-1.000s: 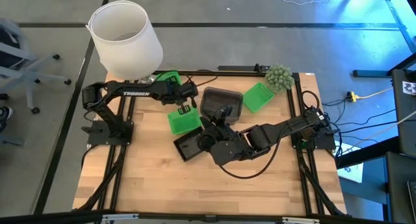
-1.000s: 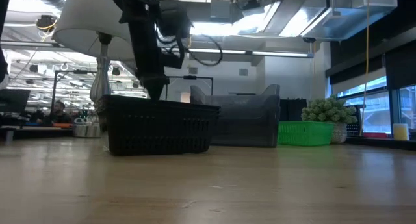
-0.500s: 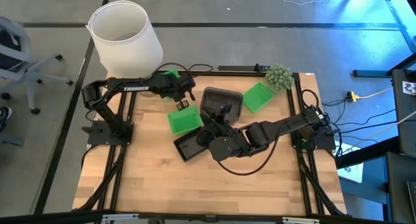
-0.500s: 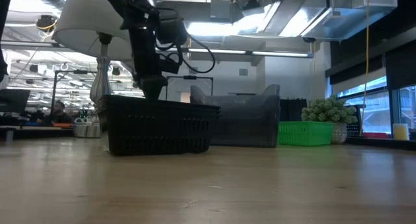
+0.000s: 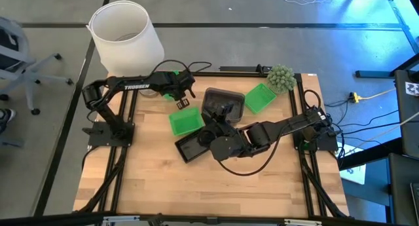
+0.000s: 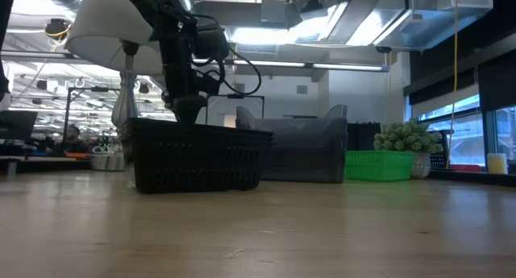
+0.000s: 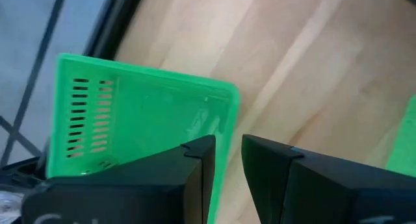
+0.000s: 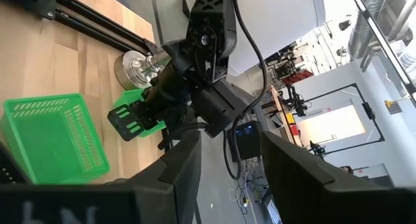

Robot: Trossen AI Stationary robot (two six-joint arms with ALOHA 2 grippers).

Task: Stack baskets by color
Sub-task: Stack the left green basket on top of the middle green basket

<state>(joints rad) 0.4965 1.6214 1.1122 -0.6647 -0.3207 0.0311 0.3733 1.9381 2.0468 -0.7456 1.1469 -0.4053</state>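
Observation:
My left gripper (image 5: 182,97) (image 7: 227,146) is near the table's far edge, shut on a bright green basket (image 7: 130,113) that the arm mostly hides in the high view. A second green basket (image 5: 185,122) rests on its base beside it, and a third (image 5: 259,97) sits near the far right. A smoky grey basket (image 5: 222,100) and a black basket (image 5: 190,147) stand mid-table. My right gripper (image 5: 219,118) (image 8: 227,139) hangs open above the grey and black baskets, holding nothing. My left gripper holds the green basket by one wall's top rim (image 7: 224,113), with one finger inside the basket and one outside. The fingers slant down from above. The basket hangs tilted below them, its open side toward the wrist camera, and seems lifted off the wood.
A white lampshade (image 5: 126,31) towers over the far left corner, with its metal base (image 8: 133,68) close to the held basket. A small round green plant (image 5: 280,76) stands at the far right. The near half of the tabletop (image 5: 196,187) is bare wood.
My left gripper has swung toward the table's far edge, carrying the green basket with it and rolling slightly. It has drawn away from the green basket that rests on the table. The other baskets have kept still.

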